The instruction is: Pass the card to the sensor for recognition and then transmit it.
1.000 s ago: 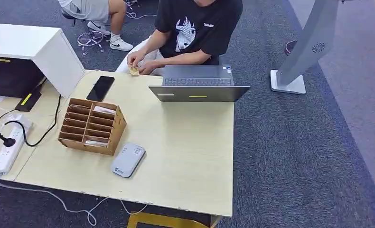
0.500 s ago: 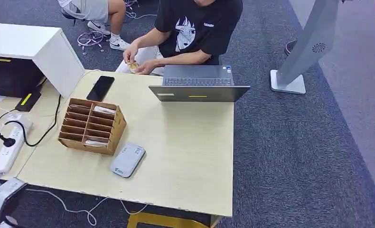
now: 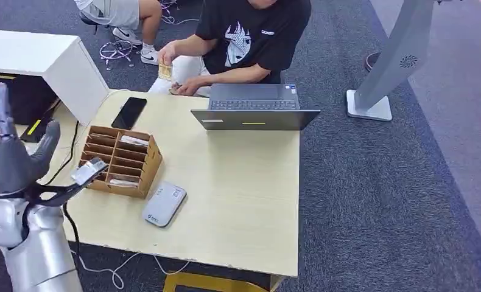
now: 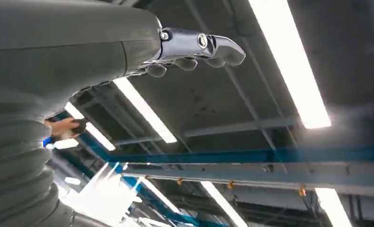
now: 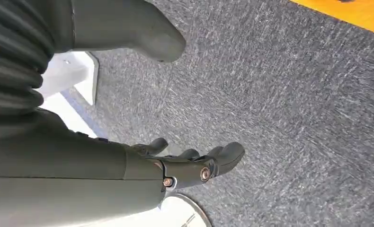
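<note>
A: Where is the card (image 3: 165,71) found?

B: At about 11 o'clock in the head view, beyond the far edge of the surface (image 3: 238,201), held up in the seated person's hand (image 3: 167,53). It seems to be offered for collection, though that is only judged.

A: And the sensor (image 3: 164,205)?

B: It is taken to be the grey flat device lying at about 7 o'clock, just beside the cardboard organizer (image 3: 119,160) and near the front edge. Placed there, it could be reached from the robot's side.

A: How is the left robot hand (image 3: 7,152) held?

B: It is raised at 9 o'clock, fingers spread and upright, with nothing gripped. In the left wrist view the ceiling lights are faced, so the fingers are judged pointed upward.

A: The right robot hand (image 5: 194,163)?

B: It is seen hanging over the carpet, fingers loosely curved apart, nothing held.

A: What room is left for moving?

B: Open surface is seen between the sensor and the laptop (image 3: 254,109). The organizer and a phone (image 3: 129,112) stand between the left robot hand and the card, so a path over them would be needed.
</note>
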{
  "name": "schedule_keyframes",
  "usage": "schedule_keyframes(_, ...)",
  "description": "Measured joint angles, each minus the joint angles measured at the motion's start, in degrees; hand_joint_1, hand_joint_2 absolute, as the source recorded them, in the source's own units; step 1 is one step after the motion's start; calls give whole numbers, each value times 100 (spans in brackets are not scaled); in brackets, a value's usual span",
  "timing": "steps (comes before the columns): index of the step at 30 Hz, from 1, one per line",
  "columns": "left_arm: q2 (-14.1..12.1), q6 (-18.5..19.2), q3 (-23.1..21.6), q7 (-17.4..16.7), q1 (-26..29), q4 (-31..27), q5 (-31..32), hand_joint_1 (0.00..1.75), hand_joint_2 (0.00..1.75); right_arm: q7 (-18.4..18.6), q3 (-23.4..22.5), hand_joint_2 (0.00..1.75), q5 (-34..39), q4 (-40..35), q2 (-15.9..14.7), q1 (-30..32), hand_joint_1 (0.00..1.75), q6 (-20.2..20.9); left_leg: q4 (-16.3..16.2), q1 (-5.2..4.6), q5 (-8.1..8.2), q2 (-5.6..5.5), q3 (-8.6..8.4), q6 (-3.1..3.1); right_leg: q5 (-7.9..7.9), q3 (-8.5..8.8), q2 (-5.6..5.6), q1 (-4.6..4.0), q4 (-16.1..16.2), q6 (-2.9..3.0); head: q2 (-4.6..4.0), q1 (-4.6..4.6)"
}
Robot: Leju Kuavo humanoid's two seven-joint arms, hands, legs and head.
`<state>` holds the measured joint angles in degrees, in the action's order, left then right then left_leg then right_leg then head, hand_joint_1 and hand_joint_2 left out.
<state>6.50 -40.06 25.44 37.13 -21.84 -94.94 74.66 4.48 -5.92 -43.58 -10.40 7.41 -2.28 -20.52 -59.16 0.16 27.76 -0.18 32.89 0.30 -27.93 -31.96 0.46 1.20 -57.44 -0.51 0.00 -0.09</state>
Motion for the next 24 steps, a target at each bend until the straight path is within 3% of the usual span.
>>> schedule_keyframes(5,-680,0,-157,-1432,-762,1128,686,0,175,6,-68,175,-27,-7,-7,-36,0,70,0,2,-3,13,-1,-4,5,-9,13,-3,-4,7,0,-2)
schedule_keyframes(11,-1413,0,-749,-2546,-1141,2083,1044,0,175,-9,-151,175,-42,-15,-7,-65,0,92,1,4,-4,18,2,-6,4,-13,17,-4,-5,8,0,0)
schedule_keyframes(15,-1657,-2,-1065,-2775,-1208,2443,1043,0,175,-29,-179,175,-40,-26,-7,-80,0,90,1,3,-3,18,5,-6,4,-13,17,-3,-5,8,0,0)
schedule_keyframes(24,-1815,-2,-1303,-2817,-1228,2668,1006,0,175,-29,-232,175,-40,-46,-7,-87,0,90,0,1,-3,19,5,-6,5,-14,16,-2,-5,7,0,0)
